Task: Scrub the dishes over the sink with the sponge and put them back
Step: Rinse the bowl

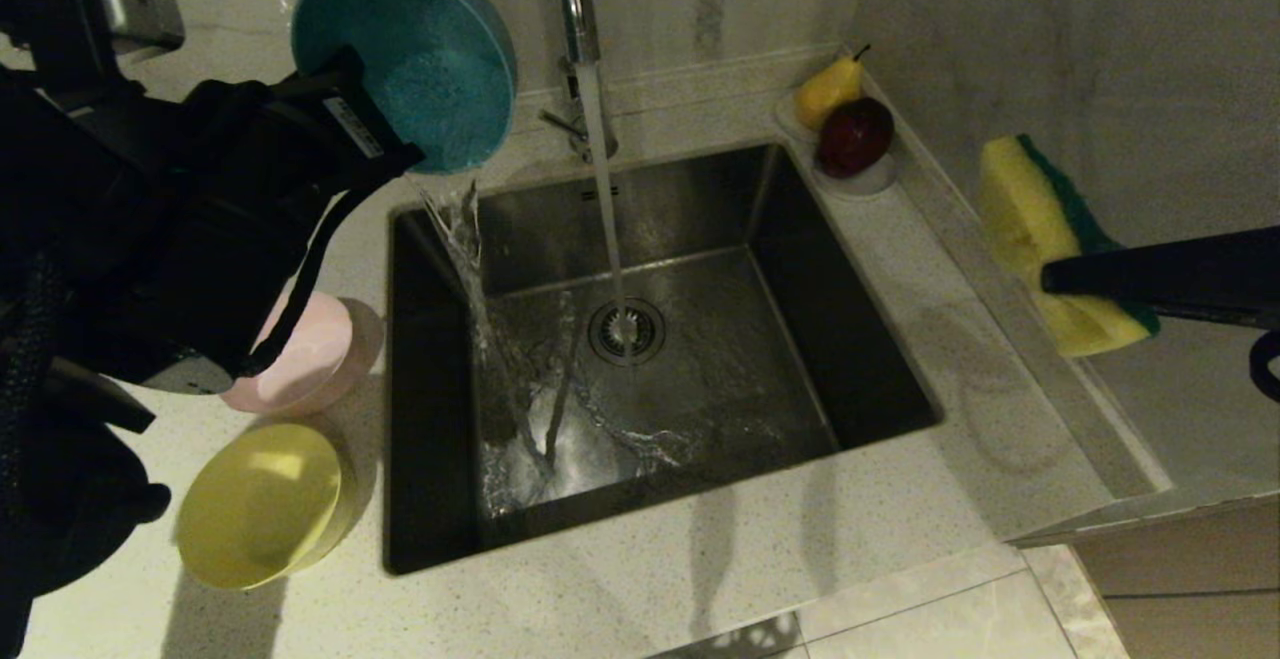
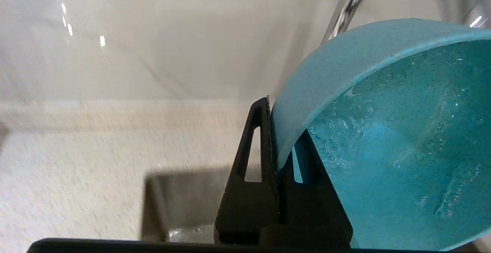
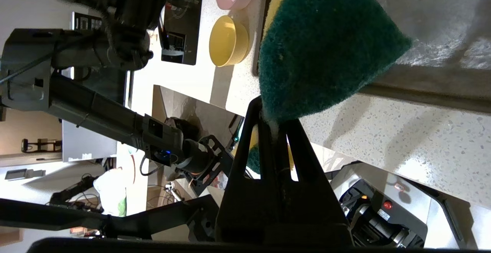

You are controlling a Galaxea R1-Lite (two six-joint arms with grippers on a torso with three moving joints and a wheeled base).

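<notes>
The left tool (image 2: 278,145) is clamped on the rim of the blue bowl (image 1: 420,54), one finger outside the wall and one inside. It holds the bowl tipped on its side above the sink's (image 1: 860,359) far left corner, mouth turned toward me. Water (image 1: 470,239) spills from the bowl's lower edge in a clear ribbon and splashes across the left part of the sink floor. The bowl looks a speckled teal, smooth, and the left wrist view shows beads and bubbles of water clinging to its inside (image 2: 402,149).

The tap (image 1: 575,9) stands behind the sink's back edge, and a thin stream runs from it straight onto the round drain strainer (image 1: 627,331) in the middle of the sink.

The right tool (image 3: 274,124) hangs off to the right of the sink, past the raised ledge, pinching the sponge (image 1: 1050,239) by one end. The sponge shows yellow foam with a dark green scouring face, which bulges out beyond the closed fingers.

On the tabletop (image 1: 650,589) left of the sink sits the pink bowl (image 1: 320,359), partly hidden by the left arm, with the yellow bowl (image 1: 262,504) just nearer, both upright.

At the sink's far right corner a small white dish (image 1: 870,179) holds a yellow pear (image 1: 828,89) and a dark red fruit (image 1: 855,134).
</notes>
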